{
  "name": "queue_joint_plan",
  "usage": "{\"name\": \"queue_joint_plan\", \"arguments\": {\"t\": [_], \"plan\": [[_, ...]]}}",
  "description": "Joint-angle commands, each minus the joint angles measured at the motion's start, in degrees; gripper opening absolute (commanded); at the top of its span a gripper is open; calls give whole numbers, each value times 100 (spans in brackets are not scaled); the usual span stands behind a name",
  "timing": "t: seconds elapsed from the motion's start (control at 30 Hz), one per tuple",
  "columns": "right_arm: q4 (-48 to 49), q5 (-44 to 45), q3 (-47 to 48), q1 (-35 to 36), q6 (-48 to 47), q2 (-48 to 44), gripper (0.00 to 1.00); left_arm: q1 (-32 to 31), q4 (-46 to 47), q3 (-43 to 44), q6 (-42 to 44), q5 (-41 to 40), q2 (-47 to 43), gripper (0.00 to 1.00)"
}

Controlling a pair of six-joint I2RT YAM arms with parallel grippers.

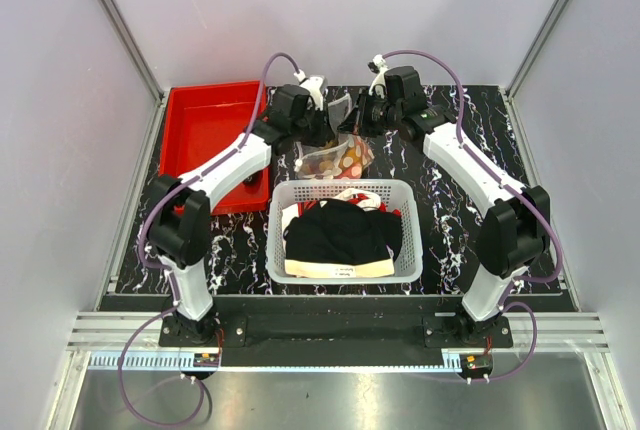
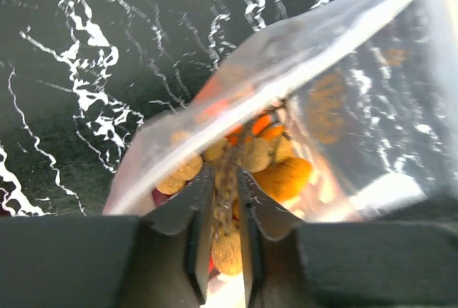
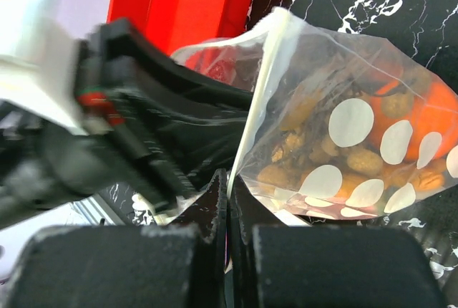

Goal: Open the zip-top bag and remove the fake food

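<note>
Currently the zip-top bag (image 1: 336, 157) hangs between the two grippers with its mouth up and its filled bottom down by the far rim of the white mesh basket (image 1: 300, 188). Its long axis runs from the fingertips down toward the black marbled mat (image 1: 450, 210).

Both arms reach forward and bend inward, so their wrists meet over the middle of the mat, beside the red bin (image 1: 205, 130).

The right gripper (image 3: 227, 200) has its fingers pressed together on the zip strip, which rises straight away from the tips. The bag's body swells to the right of them. It is packed with fake food (image 3: 358, 161): tan nut-like balls and an orange fruit.

The left gripper (image 2: 223, 251) has its fingers a narrow slit apart. Plastic and nut pieces show in the gap, and the mouth edge slants across just beyond the tips. Whether they pinch the film, I cannot tell.
</note>
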Motion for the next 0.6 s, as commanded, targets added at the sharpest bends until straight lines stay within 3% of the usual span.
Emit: {"name": "queue_joint_plan", "arguments": {"t": [0.0, 0.2, 0.3, 0.37, 0.43, 0.5, 0.53, 0.57], "plan": [[236, 7, 302, 83, 62, -84, 0, -149, 211, 344, 195, -493, 210, 28], [236, 16, 250, 91, 44, -119, 0, -254, 282, 379, 231, -678, 412, 46], [244, 16, 215, 83, 44, -137, 0, -254, 325, 370, 195, -643, 492, 48], [244, 42, 171, 83, 35, -154, 0, -254, 335, 423, 222, -590, 544, 40], [244, 77, 136, 83, 27, -172, 0, -254, 335, 528, 265, -537, 580, 21], [253, 139, 83, 91, 18, -198, 0, -254, 343, 564, 301, -502, 580, 12], [253, 182, 65, 83, 18, -216, 0, -254, 335, 599, 336, -476, 571, 0], [244, 261, 4, 83, 26, -260, 0, -254, 317, 590, 345, -475, 510, 0]]}}
